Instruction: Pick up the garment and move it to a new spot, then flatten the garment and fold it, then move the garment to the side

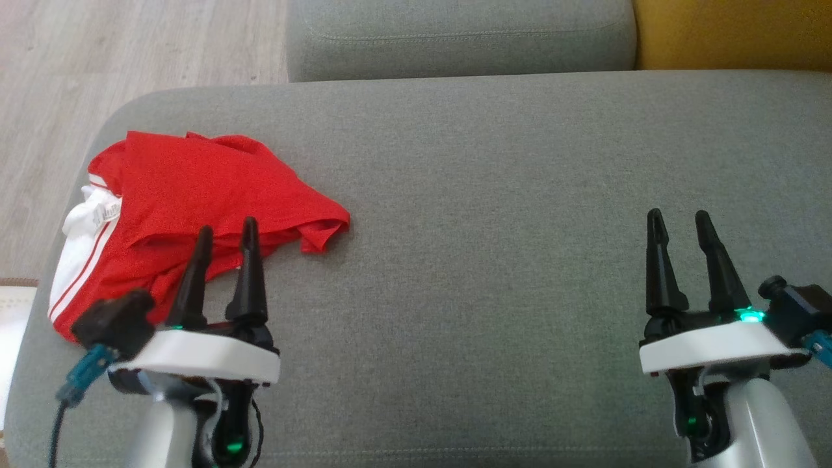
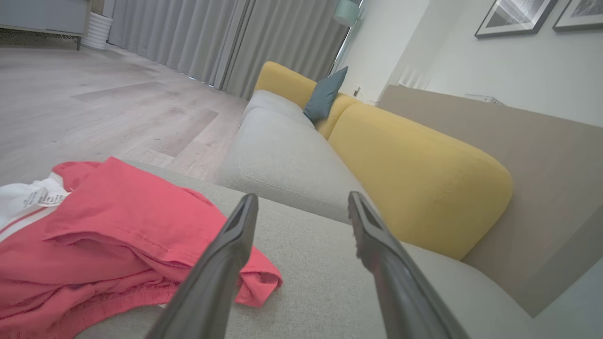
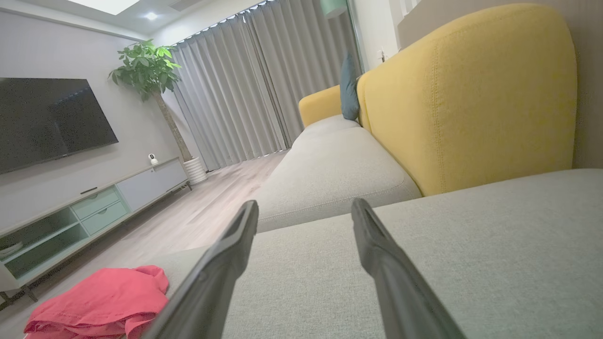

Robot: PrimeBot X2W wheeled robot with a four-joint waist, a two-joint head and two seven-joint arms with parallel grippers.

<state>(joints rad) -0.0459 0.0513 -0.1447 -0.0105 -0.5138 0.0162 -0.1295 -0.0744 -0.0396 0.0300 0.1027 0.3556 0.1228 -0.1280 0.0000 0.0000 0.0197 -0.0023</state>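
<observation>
Garment (image 1: 195, 188), red with white stripes and a white inner part turned out, lies crumpled in layered folds at the left end of the grey cushion (image 1: 487, 227), close to the rounded edge with the floor (image 1: 130, 52) beyond.

The left gripper (image 1: 227, 225) hangs over the near edge of the heap with its fingers spread wide and nothing between them. In the left wrist view one finger crosses the red folds while the other stands over bare cushion. The right gripper (image 1: 679, 214) is well apart on the right, over bare cushion, its fingers likewise wide and empty.

The step in hand looks like the first pick-up, and the left gripper is the one placed for it. Some advice:

- Come down on a thick part of the heap, so that both fingers straddle cloth, not the thin corner (image 1: 325, 234) that pokes out to the right.
- Close on several layers at once; a single layer would probably let the rest trail and drag.
- Press lightly, since the tips could catch the cushion weave.
- Pull towards the bare middle, away from the left edge, where a push might slide the cloth to the floor.
- Lift until the hanging part clears the cushion before moving across.
</observation>
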